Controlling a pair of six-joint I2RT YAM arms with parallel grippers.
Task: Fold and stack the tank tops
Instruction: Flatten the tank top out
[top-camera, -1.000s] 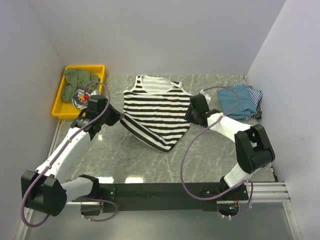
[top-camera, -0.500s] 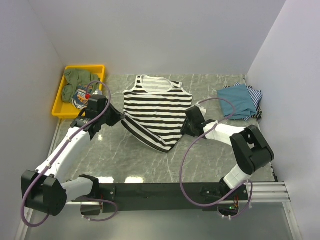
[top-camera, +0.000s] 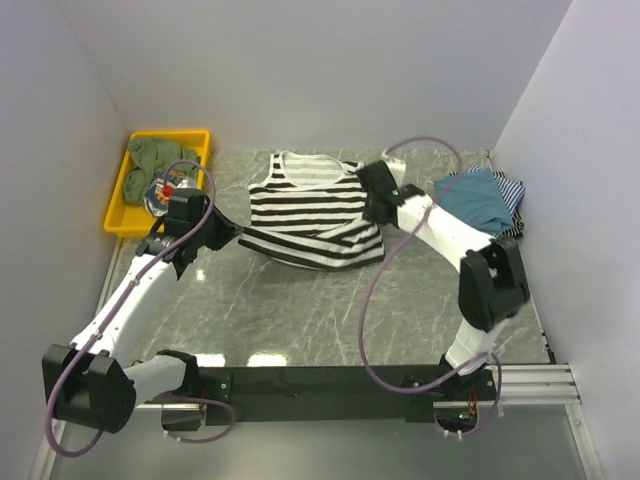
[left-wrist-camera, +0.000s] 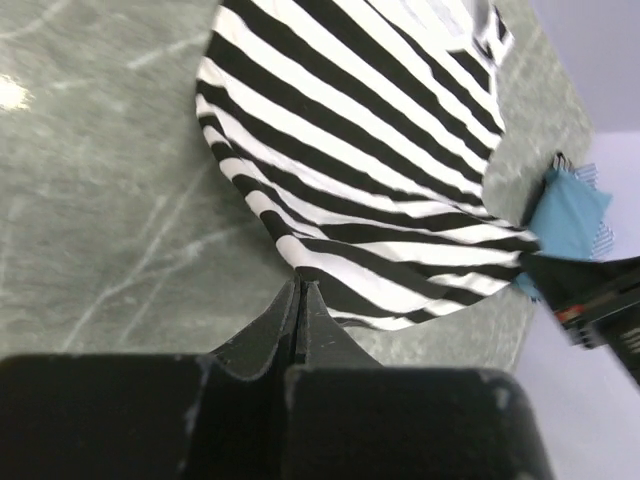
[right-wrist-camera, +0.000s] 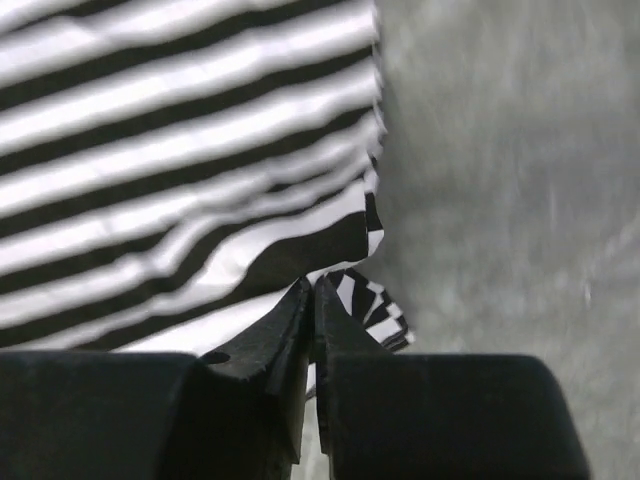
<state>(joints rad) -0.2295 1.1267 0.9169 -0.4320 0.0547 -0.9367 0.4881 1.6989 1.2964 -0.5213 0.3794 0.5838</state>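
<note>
Left wrist view: the left gripper (left-wrist-camera: 299, 300) has its fingers pressed together on the near hem of the black-and-white striped tank top (left-wrist-camera: 350, 150). The right gripper (right-wrist-camera: 311, 292) is likewise pinched tight on a bunched corner at the opposite edge. Between them the top lies partly doubled over on the grey table (top-camera: 300, 310), neckline toward the far wall. At right, a teal tank top (top-camera: 480, 205) rests over what looks like a thin-striped tank top (top-camera: 513, 188). A yellow tray (top-camera: 116, 212) sits far left.
</note>
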